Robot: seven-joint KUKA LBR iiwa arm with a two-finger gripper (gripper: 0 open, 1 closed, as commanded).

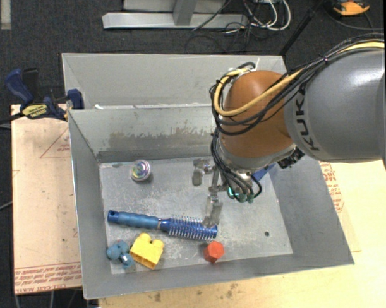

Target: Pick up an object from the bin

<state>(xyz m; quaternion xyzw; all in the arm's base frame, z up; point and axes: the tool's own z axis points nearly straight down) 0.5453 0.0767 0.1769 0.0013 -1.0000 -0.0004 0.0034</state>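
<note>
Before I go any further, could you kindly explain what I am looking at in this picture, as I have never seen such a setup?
A single camera looks down, a little from one side, into a grey metal bin. The big grey machine coming in from the right is a robot arm. The orange dome with cables is its wrist cover. Below that hangs its gripper, the part meant to pick things up. It hangs low in the bin, close by the bristled end of a blue brush. I see nothing held in it. On the bin floor also lie a yellow block, a small blue piece beside it, a small red piece and a shiny round thing near the back.
</note>
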